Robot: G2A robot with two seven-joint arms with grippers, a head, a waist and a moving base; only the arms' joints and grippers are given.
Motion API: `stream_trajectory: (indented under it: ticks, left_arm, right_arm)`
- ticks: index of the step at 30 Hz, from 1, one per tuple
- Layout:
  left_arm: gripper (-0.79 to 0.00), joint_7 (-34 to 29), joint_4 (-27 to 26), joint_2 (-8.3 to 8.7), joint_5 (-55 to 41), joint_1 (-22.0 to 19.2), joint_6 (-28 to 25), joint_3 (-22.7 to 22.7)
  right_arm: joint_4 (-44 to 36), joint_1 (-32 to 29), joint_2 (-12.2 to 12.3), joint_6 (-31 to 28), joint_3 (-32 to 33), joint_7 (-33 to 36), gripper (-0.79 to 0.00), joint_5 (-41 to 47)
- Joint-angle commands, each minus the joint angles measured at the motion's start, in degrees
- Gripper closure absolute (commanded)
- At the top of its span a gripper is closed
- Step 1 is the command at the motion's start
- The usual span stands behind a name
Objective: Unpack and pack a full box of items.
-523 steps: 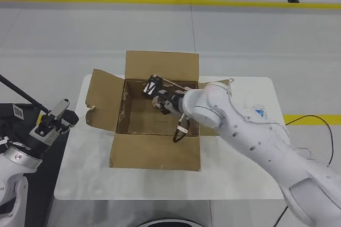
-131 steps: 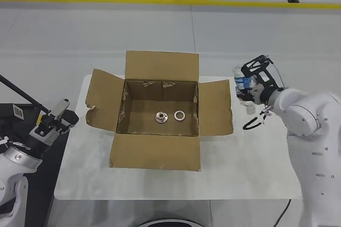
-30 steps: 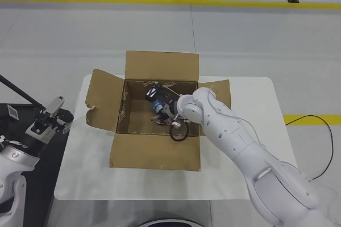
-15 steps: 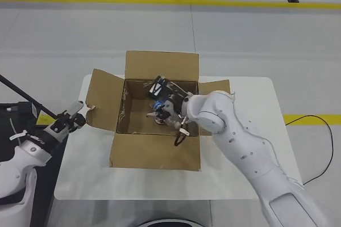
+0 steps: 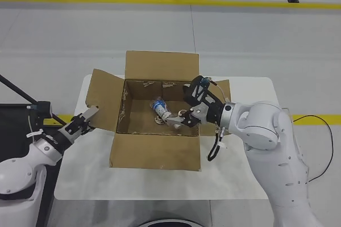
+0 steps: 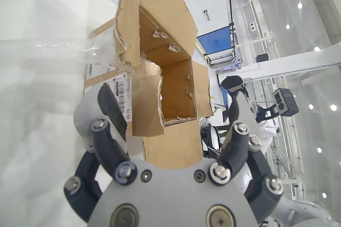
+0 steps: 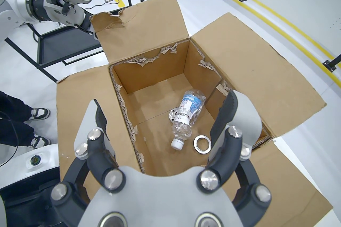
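Observation:
An open cardboard box stands on the white table. A clear plastic bottle with a blue label lies on its side on the box floor, partly over a metal flange. A metal ring lies beside the bottle's cap. My right gripper hangs open and empty over the box's right side, apart from the bottle. My left gripper stands open at the box's torn left flap, whose edge lies between its fingers.
All the box flaps are folded outward. A black cart stands left of the table. Bare table lies in front of the box and to its right.
My right gripper has let go of the bottle and drawn back to the right; the bottle now lies on the box floor. My left gripper has moved in to the left flap.

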Motion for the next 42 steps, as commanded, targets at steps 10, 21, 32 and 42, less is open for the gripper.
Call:
stream_trajectory:
  ticks: [10, 21, 32, 42]
  left_arm:
    - [-0.785, -1.20, -1.81, 0.37, 0.52, 0.18, -0.47, 0.74]
    - [-0.785, -2.99, -4.34, 0.76, 1.90, -1.34, -0.34, 4.23]
    - [-0.785, -4.76, -3.39, 1.18, 5.29, -6.28, 2.24, 10.12]
    - [-0.785, -6.11, -0.25, 1.43, 5.94, -10.85, 5.29, 14.18]
  right_arm:
    - [0.03, 0.03, -0.02, 0.15, -0.08, -0.14, -0.785, -0.67]
    - [2.32, -5.29, 2.02, -3.12, 10.92, -3.52, -0.785, 21.11]
    - [13.05, -5.75, 5.47, -6.10, 21.58, 10.13, -0.785, 50.94]
    - [20.15, -6.05, 8.95, -1.61, 24.28, 14.63, -0.785, 52.60]
